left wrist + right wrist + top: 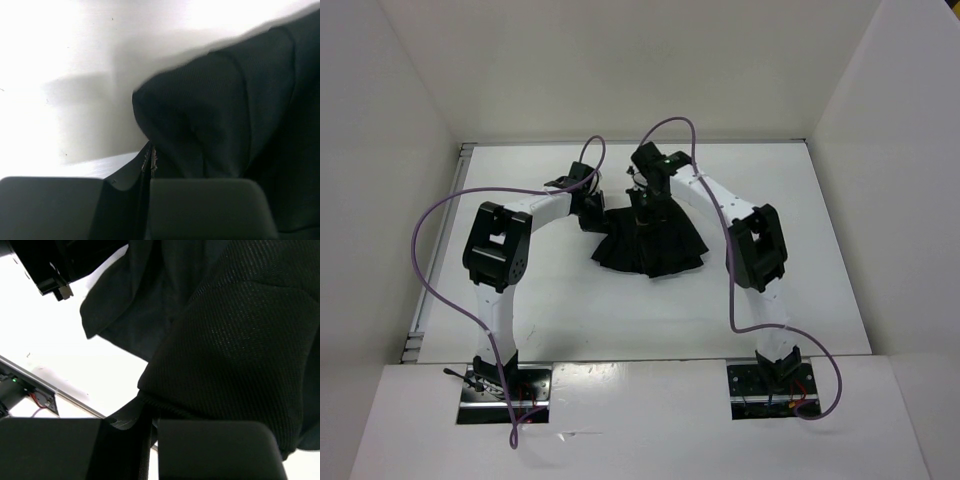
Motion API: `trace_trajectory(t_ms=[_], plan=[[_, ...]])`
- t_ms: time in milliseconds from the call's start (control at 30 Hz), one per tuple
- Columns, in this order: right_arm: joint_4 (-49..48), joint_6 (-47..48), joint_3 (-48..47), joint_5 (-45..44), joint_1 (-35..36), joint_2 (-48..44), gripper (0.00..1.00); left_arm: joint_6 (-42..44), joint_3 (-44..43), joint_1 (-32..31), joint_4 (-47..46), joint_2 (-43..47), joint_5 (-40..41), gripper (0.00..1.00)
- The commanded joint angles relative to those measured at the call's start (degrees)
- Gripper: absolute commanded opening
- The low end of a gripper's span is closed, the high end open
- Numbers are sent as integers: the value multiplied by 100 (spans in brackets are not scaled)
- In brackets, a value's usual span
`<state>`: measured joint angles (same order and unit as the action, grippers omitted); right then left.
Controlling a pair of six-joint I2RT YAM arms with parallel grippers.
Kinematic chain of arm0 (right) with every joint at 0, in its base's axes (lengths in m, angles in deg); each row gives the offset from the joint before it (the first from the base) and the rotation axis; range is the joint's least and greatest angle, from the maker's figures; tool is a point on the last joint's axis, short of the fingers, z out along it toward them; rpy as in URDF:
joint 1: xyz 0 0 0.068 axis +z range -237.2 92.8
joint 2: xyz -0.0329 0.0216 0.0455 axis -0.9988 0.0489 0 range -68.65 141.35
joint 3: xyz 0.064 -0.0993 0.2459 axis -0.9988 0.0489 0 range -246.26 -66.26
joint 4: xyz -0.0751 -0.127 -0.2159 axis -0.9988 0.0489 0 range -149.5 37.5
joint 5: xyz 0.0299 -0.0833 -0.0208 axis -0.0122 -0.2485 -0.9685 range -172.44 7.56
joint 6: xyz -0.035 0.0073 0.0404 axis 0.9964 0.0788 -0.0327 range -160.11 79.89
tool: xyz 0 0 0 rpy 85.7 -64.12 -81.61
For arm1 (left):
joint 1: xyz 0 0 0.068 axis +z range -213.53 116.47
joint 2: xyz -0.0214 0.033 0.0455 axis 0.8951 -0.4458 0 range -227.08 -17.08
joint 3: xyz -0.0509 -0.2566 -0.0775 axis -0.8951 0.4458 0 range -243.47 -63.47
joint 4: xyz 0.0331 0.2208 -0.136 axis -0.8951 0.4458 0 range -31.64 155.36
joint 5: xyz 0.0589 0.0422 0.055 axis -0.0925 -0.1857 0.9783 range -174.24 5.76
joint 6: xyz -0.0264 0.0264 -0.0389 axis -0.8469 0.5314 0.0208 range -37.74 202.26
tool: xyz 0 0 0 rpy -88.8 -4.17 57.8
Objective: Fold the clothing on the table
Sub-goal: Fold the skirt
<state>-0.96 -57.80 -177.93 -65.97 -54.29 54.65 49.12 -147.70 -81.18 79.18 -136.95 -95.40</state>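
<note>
White arm links (498,305), black joints (500,245), purple cables (416,238)

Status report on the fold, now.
Left gripper, right gripper: both shut on the clothing, far edge. It fans out toward the near side. Nothing seen in the way.

The clothing (650,245) lies on the table (570,310) toward the far side; my left jaws meet its far-left corner, my right jaws its far edge.

Black on white
Centre frame, the clothing (650,248) is black with vertical pleats; the table (820,230) plain matte white; cables (414,238) purple.
</note>
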Motion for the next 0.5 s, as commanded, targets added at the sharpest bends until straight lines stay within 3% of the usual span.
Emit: trace_trajectory(t_ms=[0,67,100,233,333,467], plan=[[228,99,-381,84,164,158,2,133,99,112,151,17,219,0],[228,99,-565,172,216,298,7,133,99,113,203,17,272,0],[149,99,-566,225,216,299,26,133,99,165,203,17,324,0],[-562,-40,-566,655,216,361,62,10,169,297,142,367,378,5],[-1090,-278,-495,1051,216,230,68,-43,170,472,142,701,430,19],[-1660,-471,-93,1314,85,-498,68,-43,170,719,309,1351,659,24]])
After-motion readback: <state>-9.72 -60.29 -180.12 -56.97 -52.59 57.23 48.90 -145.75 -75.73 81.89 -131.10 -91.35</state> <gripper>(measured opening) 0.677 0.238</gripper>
